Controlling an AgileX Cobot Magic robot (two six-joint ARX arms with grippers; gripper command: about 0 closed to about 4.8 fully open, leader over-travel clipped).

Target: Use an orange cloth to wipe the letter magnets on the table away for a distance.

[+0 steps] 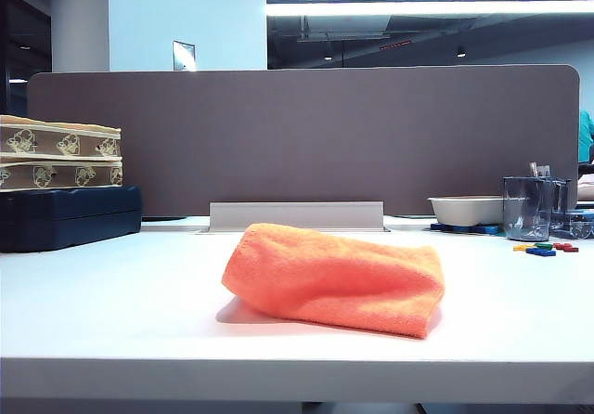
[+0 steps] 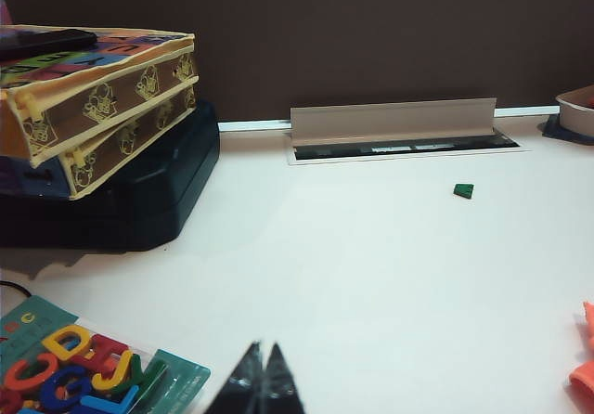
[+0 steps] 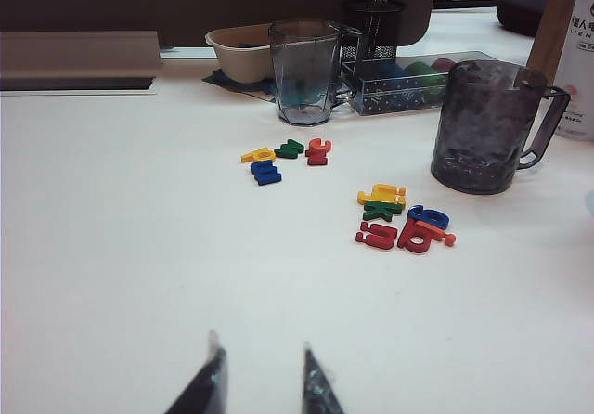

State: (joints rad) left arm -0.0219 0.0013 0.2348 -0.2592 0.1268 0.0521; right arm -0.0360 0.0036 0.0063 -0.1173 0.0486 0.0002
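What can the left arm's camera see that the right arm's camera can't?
Only the left wrist view shows the left gripper with its tips together, a pack of letters, the stacked boxes, a lone green piece and an edge of the orange cloth. Only the right wrist view shows the right gripper, its tips apart, the letter magnets lying loose, and two dark cups. Both show the table, the brown divider and the grey flap.
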